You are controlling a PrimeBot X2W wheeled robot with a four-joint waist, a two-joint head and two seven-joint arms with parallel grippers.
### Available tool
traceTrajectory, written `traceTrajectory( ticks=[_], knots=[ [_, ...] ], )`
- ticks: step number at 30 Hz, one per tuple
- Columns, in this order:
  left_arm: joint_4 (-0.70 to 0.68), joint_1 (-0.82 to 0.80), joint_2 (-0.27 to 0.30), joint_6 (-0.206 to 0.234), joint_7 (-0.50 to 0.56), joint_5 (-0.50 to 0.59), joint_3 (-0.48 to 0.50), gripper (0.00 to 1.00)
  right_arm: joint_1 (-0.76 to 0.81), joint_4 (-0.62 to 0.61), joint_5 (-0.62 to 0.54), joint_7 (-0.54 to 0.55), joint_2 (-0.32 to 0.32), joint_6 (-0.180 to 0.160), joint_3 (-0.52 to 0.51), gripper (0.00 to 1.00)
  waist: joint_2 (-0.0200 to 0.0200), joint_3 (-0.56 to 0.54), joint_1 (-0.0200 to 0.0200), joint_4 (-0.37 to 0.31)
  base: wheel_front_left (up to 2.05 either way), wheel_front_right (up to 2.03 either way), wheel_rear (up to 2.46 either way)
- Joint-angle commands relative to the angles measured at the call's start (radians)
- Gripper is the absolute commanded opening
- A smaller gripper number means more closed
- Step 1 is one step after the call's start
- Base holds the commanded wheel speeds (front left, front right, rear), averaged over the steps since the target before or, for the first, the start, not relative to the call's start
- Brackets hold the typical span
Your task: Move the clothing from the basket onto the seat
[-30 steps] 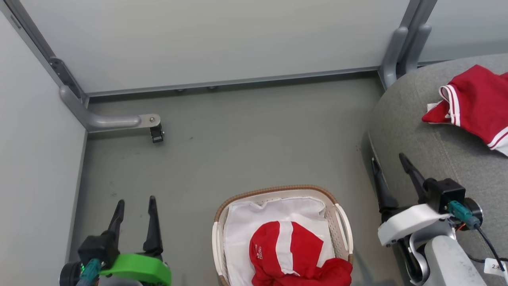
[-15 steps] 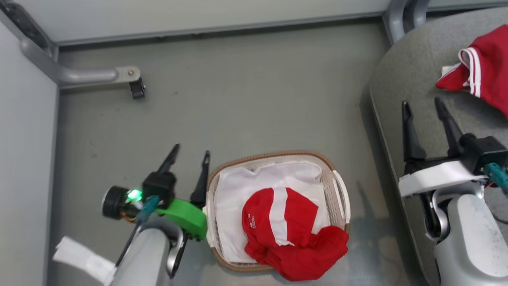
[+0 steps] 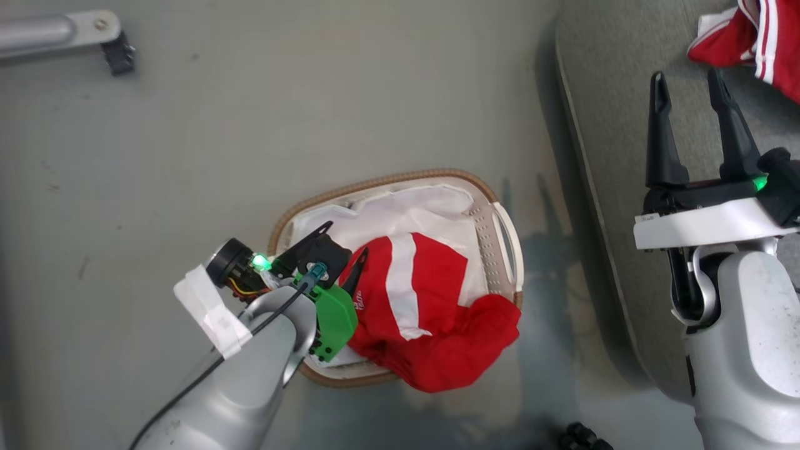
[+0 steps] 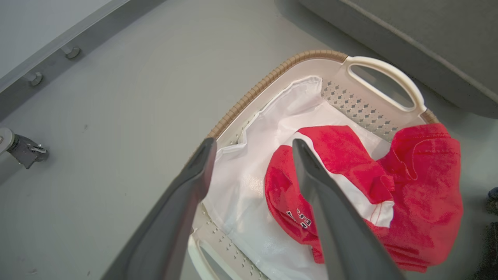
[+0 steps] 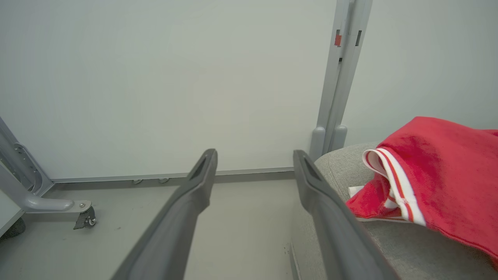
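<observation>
Two fingers of the left gripper (image 3: 346, 239) stand apart over the oval white perforated plastic basket (image 3: 375, 182) holding one bright red striped garment (image 3: 437, 294); right of the basket, the right gripper (image 3: 685, 76), also apart, hangs over the grey fabric seat (image 3: 612, 94) bearing a second red garment (image 3: 725, 50).

Basket (image 3: 375, 182): oval, white perforated plastic w/ brown woven-look rim and white loop handles. Stands upright on floor, left of seat, near it but not touching. White liner (image 3: 400, 212) inside, crumpled. Red garment (image 3: 437, 325) lies bunched in basket's near-right part, w/ broad white stripe across it and small block lettering at left edge. One fold spills out over near-right rim. Seat (image 3: 612, 94): big grey fabric cushion, rounded edge w/ stitched seam. 2nd red garment (image 3: 722, 51), white stripe trim, lies crumpled on seat's top.
</observation>
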Motion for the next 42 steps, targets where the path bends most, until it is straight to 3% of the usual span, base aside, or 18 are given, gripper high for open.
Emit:
traceTrajectory(
  ticks=[1, 7, 17, 26, 27, 28, 29, 30, 31, 42],
  knots=[
    [0.027, -0.038, 0.027, -0.002, 0.018, -0.007, -0.03, 1.0, -0.024, -0.011, 0.018, -0.002, 0.0, -0.001, 0.013, 1.0, 0.0108, 0.143, -0.0001, -0.118, 0.0, 0.0, 0.0],
    [0.098, -0.107, 0.066, -0.002, 0.063, -0.062, -0.142, 1.0, -0.058, -0.038, 0.065, -0.002, 0.0, -0.001, 0.032, 1.0, 0.0108, 0.225, -0.0001, -0.195, 0.0, 0.0, 0.0],
    [0.162, -0.204, 0.159, -0.001, 0.116, -0.118, -0.227, 1.0, -0.085, -0.081, 0.149, -0.002, 0.0, -0.001, 0.07, 1.0, 0.0108, 0.33, -0.0001, -0.291, 0.0, 0.0, 0.0],
    [0.174, -0.244, 0.167, 0.0, 0.159, -0.174, -0.294, 1.0, -0.067, -0.085, 0.167, -0.002, -0.001, -0.001, 0.069, 1.0, 0.0108, 0.365, -0.0001, -0.294, 0.0, 0.0, 0.0],
    [0.173, -0.246, 0.166, 0.0, 0.164, -0.183, -0.302, 0.91, -0.067, -0.085, 0.168, -0.002, -0.001, -0.001, 0.069, 1.0, 0.0108, 0.366, -0.0001, -0.293, 0.0, 0.0, 0.0],
    [0.172, -0.245, 0.163, 0.0, 0.166, -0.189, -0.308, 0.55, -0.068, -0.084, 0.169, -0.002, -0.001, -0.001, 0.071, 1.0, 0.0108, 0.367, -0.0001, -0.293, 0.0, 0.0, 0.0],
    [0.169, -0.243, 0.161, 0.0, 0.163, -0.199, -0.314, 0.43, -0.069, -0.082, 0.168, -0.002, -0.001, -0.001, 0.074, 1.0, 0.0108, 0.366, -0.0001, -0.293, 0.0, 0.0, 0.0],
    [0.164, -0.241, 0.16, 0.0, 0.158, -0.209, -0.319, 0.15, -0.07, -0.08, 0.167, -0.002, -0.001, -0.001, 0.077, 1.0, 0.0108, 0.365, -0.0001, -0.293, 0.0, 0.0, 0.0],
    [0.161, -0.239, 0.161, 0.0, 0.154, -0.218, -0.324, 0.0, -0.072, -0.078, 0.167, -0.002, -0.001, -0.001, 0.08, 1.0, 0.0108, 0.363, -0.0001, -0.294, 0.0, 0.0, 0.0],
    [0.106, -0.176, 0.121, 0.0, 0.026, -0.306, -0.317, 0.0, -0.069, -0.05, 0.097, -0.002, -0.001, -0.001, 0.077, 1.0, 0.0108, 0.251, -0.0001, -0.224, 0.0, 0.0, 0.0]
  ],
)
